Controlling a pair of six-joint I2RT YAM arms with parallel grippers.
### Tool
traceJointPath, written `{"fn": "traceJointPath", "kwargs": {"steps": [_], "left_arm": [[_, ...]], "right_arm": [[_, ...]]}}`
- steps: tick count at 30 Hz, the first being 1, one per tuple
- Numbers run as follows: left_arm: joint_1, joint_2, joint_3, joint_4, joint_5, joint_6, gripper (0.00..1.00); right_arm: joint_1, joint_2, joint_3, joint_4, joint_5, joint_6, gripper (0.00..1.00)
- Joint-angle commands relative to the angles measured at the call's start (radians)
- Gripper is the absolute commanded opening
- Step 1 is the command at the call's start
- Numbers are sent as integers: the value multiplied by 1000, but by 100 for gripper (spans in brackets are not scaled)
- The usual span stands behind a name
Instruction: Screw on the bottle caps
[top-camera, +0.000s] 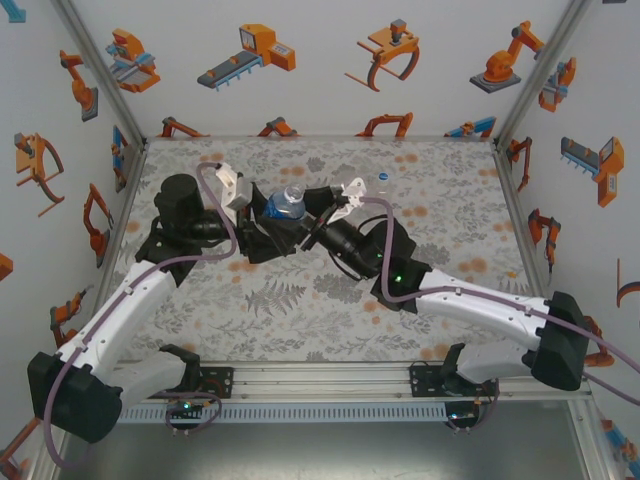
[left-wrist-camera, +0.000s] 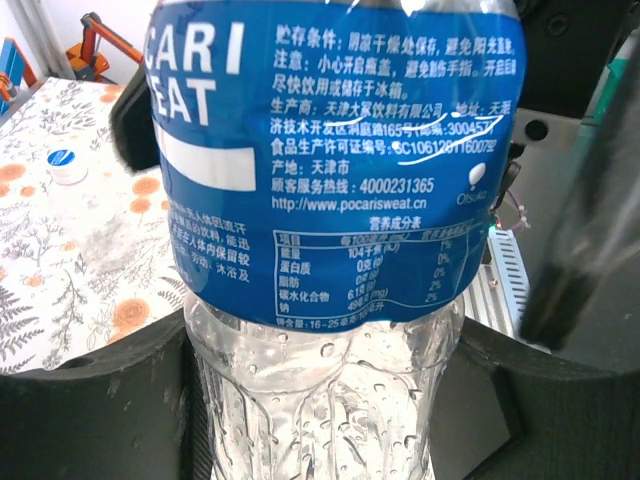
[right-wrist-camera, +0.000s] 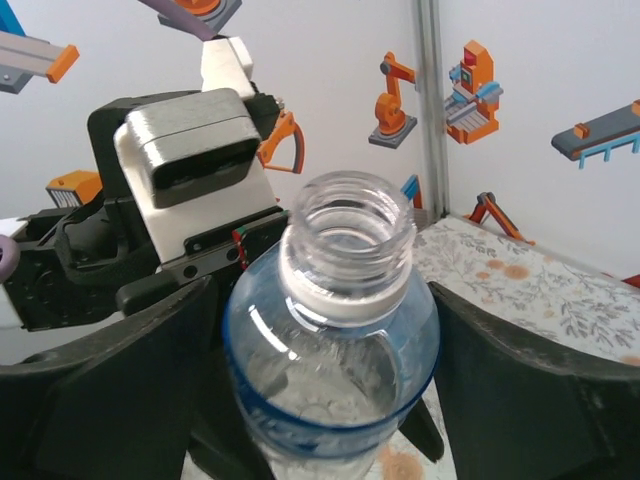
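Note:
A clear bottle (top-camera: 287, 203) with a blue label is held upright above the table's middle back, between both arms. Its neck (right-wrist-camera: 347, 232) is open, with no cap on it. My left gripper (left-wrist-camera: 325, 400) is shut on the bottle's (left-wrist-camera: 330, 180) clear lower body, below the label. My right gripper (right-wrist-camera: 325, 380) flanks the bottle's shoulder (right-wrist-camera: 330, 350) with its jaws open, a thin gap showing on the left side. One small clear bottle with a blue cap stands on the table behind and to the right of the bottle, and it also shows in the left wrist view.
The two grippers (top-camera: 285, 225) meet closely around the bottle, wrists nearly touching. The floral table (top-camera: 450, 240) is walled by printed panels at the back (top-camera: 320, 70) and sides. A metal rail (top-camera: 320, 380) runs along the near edge.

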Motion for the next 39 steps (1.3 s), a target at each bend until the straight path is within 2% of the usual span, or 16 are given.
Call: {"fn": "traceJointPath", "kwargs": {"steps": [1,6,10,13,17,23,28,31,39], "left_arm": [[14,-3,5,32,-1,-30,1],[27,4,9,38,-5,-46,0],[39,2,9,36,-30,-59,0],[58,-6,-4,73,-45,-84,0],[81,-10,-14,99,-36,-93,0],[97,-21,-37,135,-29,-75,0],[100,-27,-18,28,-97,-7,0],[100,-30,-11,-12,-140,14,0],[104,-35,-11,-24,-166,13,0]], "right_arm": [[5,-72,9,-57,3,-75,78],[4,-151,19,-166,20,-146,79],[-7,-216,23,-280,89,-175,78],[-43,-252,44,-449,174,-145,78],[-120,-252,73,-673,212,-26,75],[-202,-186,56,-871,175,155,66],[-236,-69,71,-1006,116,282,58],[-248,9,84,-1046,78,324,56],[-300,168,132,-1101,-12,354,52]]}}
